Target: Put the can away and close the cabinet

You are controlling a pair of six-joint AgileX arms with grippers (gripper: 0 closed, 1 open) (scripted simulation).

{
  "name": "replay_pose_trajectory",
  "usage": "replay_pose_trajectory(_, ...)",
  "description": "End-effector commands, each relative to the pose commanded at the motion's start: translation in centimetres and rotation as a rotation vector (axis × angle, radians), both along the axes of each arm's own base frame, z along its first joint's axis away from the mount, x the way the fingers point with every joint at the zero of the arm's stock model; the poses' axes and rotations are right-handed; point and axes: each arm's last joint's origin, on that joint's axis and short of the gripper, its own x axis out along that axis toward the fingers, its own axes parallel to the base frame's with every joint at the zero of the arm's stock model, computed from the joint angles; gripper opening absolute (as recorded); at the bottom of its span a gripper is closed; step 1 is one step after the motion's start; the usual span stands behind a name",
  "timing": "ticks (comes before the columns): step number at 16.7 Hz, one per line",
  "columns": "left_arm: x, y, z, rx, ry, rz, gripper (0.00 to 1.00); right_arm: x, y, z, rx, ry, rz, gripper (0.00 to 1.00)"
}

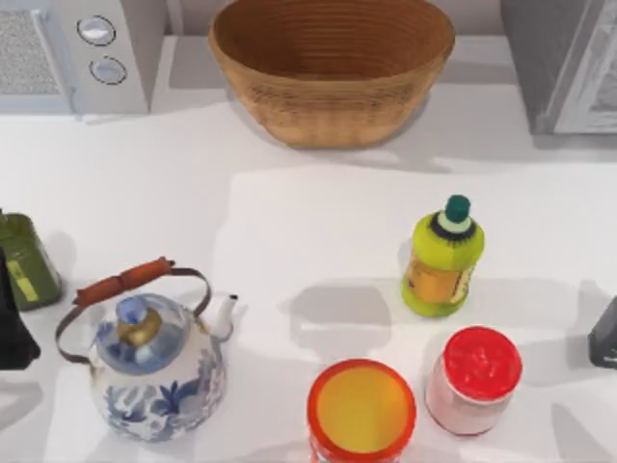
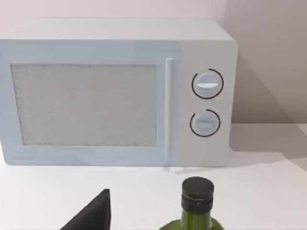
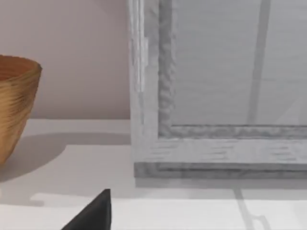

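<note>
The can (image 1: 362,410), red-walled with a yellow top, stands upright at the table's front edge, a little right of centre. The grey-white cabinet (image 1: 569,63) stands at the back right corner, and its framed front (image 3: 216,143) faces the right wrist camera. I cannot tell how its door stands. My left gripper (image 1: 13,333) is parked at the left edge, beside a green bottle. My right gripper (image 1: 605,333) is parked at the right edge, well right of the can. Neither touches the can.
A wicker basket (image 1: 333,63) sits at the back centre and a microwave (image 2: 115,91) at the back left. A blue-and-white kettle (image 1: 154,362), a green bottle (image 1: 29,260), a yellow-green bottle (image 1: 443,256) and a red-lidded jar (image 1: 474,379) stand around the can.
</note>
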Motion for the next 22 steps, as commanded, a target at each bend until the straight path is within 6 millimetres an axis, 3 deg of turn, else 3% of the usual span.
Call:
replay_pose_trajectory(6, 0.0, 0.0, 0.0, 0.000, 0.000, 0.000, 1.00, 0.1, 0.0, 0.1, -0.001, 0.002, 0.003, 1.00)
replay_pose_trajectory(12, 0.0, 0.0, 0.0, 0.000, 0.000, 0.000, 1.00, 1.6, -2.3, 2.8, -0.017, -0.046, -0.008, 1.00)
replay_pose_trajectory(17, 0.0, 0.0, 0.0, 0.000, 0.000, 0.000, 1.00, 4.8, -7.5, 3.8, -0.011, -0.006, -0.011, 1.00)
replay_pose_trajectory(22, 0.0, 0.0, 0.0, 0.000, 0.000, 0.000, 1.00, 6.1, -14.8, 2.0, 0.012, 0.018, -0.007, 1.00)
